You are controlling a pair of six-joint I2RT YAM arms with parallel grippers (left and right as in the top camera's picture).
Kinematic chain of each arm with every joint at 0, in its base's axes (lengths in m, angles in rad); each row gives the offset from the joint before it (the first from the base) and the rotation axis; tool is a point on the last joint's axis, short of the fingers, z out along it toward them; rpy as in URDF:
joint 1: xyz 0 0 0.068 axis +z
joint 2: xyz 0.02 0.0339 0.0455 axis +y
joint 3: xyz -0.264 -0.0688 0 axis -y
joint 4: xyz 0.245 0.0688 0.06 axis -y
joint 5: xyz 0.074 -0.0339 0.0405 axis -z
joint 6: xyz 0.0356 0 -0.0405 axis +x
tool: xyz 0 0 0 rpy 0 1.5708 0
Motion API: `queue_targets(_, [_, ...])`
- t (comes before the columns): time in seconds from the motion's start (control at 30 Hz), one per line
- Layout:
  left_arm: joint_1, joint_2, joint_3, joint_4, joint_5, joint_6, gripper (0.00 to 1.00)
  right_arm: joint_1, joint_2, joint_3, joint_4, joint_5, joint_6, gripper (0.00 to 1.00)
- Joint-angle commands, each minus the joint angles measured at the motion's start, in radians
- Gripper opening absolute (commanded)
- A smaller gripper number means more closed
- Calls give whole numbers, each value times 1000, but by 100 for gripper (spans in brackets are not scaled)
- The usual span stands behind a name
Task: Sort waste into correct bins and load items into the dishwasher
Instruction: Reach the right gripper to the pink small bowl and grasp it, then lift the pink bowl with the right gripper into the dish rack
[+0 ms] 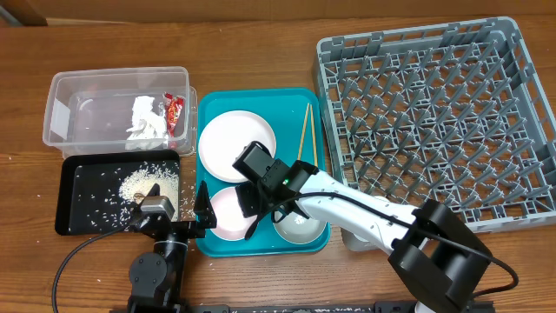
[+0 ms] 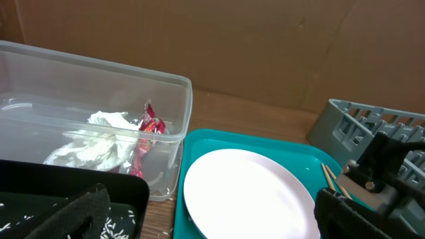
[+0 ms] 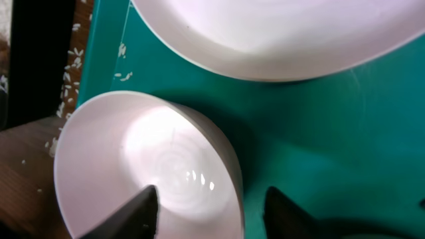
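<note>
My right gripper [image 1: 252, 207] [image 3: 211, 196] is open over the pale-pink bowl [image 1: 222, 216] [image 3: 126, 153] on the teal tray. One finger is inside the bowl's rim and one is outside. The large white plate [image 1: 230, 143] [image 2: 246, 192] [image 3: 279, 33], the other bowl [image 1: 301, 228] and the chopsticks [image 1: 305, 130] [image 2: 329, 176] also lie on that tray. My left gripper [image 1: 198, 213] [image 2: 212, 222] is open and empty between the black tray [image 1: 65, 200] [image 2: 66, 176] and the teal tray. The clear tub [image 1: 61, 87] [image 2: 186, 99] holds the napkin [image 1: 143, 117] [image 2: 99, 143] and the red wrapper [image 1: 174, 109] [image 2: 149, 126]. The cup is out of view.
The teal tray [image 1: 261, 96] [image 2: 252, 143] [image 3: 299, 133] sits mid-table. The grey dish rack [image 1: 434, 113] [image 2: 352, 119] stands at the right with nothing in it. A pile of rice [image 1: 139, 183] lies in the black tray, and stray grains lie by the teal tray's left edge.
</note>
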Motion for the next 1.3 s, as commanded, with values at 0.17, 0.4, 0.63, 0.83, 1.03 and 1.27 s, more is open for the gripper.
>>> queue_targets(0.17, [6,-10,-5,4,-5,-10,100,-4,-3,1,-10,16,78,47])
queue_targets(0.4, [6,-10,-5,4,-5,-10,100,-5,49,1,0,12,234,28])
queue_targets(0.63, [6,-10,-5,4,-5,-10,100,-10,29,49,-26,15,207,4])
queue_targets(0.83, [6,-10,-5,4,-5,-10,100,-10,-76,181,-242,273,192,4])
queue_targets(1.03, [6,-10,-5,4,-5,-10,100,-11,-224,285,-484,883,192,4])
queue_targets(1.27, [6,-10,-5,4,-5,-10,100,-75,-251,279,-624,1452,192,4])
